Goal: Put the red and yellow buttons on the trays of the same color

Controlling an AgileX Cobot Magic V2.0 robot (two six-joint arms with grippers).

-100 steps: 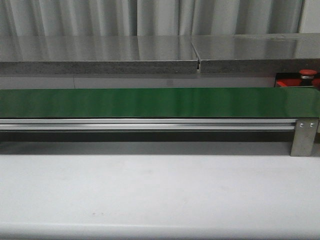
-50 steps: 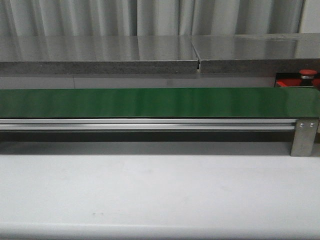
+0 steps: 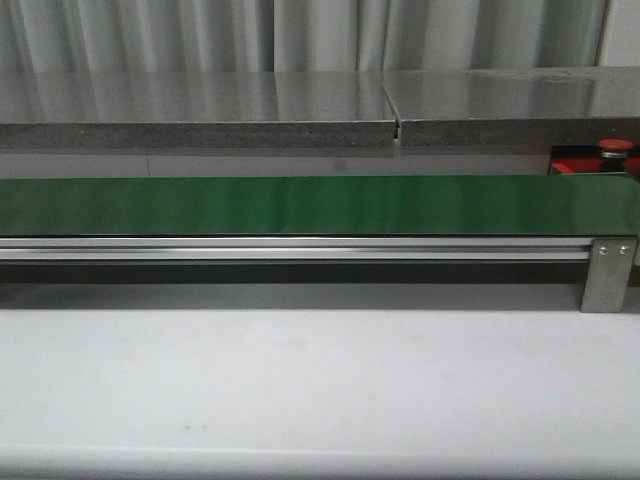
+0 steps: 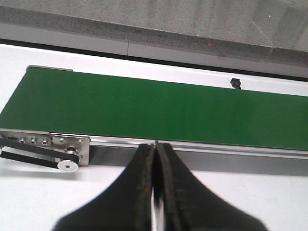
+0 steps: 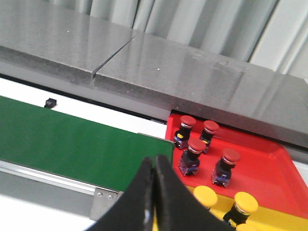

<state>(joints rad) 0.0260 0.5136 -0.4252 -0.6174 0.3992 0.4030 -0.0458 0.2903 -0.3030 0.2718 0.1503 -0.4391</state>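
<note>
The green belt point(image 3: 320, 205) ran bare across the white desk point(image 3: 320, 380) in the front view, on a metal rail point(image 3: 300, 248) ending in a bracket point(image 3: 609, 275) at the right. Behind it stood a grey ledge point(image 3: 200, 120) and curtains point(image 3: 300, 35). Neither arm showed in that view.

The left hand point(image 4: 155, 147) hung over the desk just before the belt's left end, its two black fingers point(image 4: 142, 178) pressed together, nothing between them. A pulley point(image 4: 67, 165) and drive belt sat at that end of the rail.

The right hand point(image 5: 155, 163) was likewise closed and empty, poised near the belt's right end. Just beyond that end lay the red tray point(image 5: 260, 163), carrying four red buttons point(image 5: 195, 150) standing upright on dark bases, close together at the side toward the belt. Touching the red tray's near edge was a yellow tray point(image 5: 279, 219), holding at least two yellow buttons point(image 5: 205, 196); a third cap may have peeked in at the frame edge, unclear. In the front view only a red button point(image 3: 616, 150) and a sliver of the red tray showed at far right.
</note>
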